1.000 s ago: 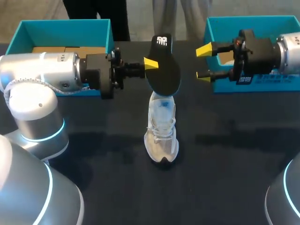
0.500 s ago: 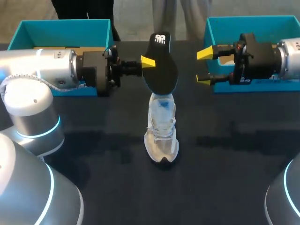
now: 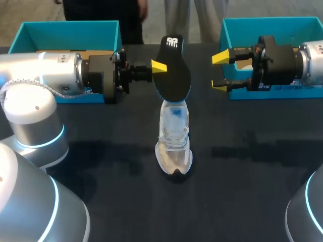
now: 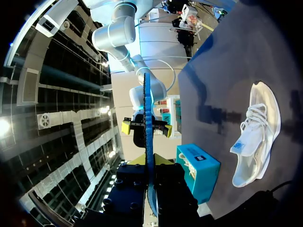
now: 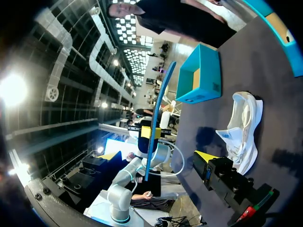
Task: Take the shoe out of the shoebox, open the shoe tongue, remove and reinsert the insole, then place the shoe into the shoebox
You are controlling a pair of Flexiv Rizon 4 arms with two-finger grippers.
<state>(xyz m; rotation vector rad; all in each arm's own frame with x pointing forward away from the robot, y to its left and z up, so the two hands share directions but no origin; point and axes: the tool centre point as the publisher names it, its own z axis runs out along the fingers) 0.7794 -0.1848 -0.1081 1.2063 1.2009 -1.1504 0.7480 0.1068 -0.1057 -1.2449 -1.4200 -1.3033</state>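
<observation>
A white sneaker (image 3: 174,143) lies on the dark table, toe toward me. Above its heel hangs the black insole (image 3: 174,70), tilted nearly upright, with my left gripper (image 3: 159,66) shut on its left edge. In the left wrist view the insole (image 4: 147,118) shows edge-on as a thin blue strip between my fingers, with the sneaker (image 4: 255,132) off to one side below. My right gripper (image 3: 219,70) stands open and level to the right of the insole, apart from it. The right wrist view shows the insole (image 5: 158,113) edge-on ahead and the sneaker (image 5: 241,127) on the table.
A teal shoebox (image 3: 70,30) stands at the back left behind my left arm. A second teal box (image 3: 272,25) is at the back right behind my right arm. The sneaker is alone on the dark tabletop in front.
My left arm has drawn back slightly to the left, carrying the insole a little that way. The right gripper and the sneaker have stayed put.
</observation>
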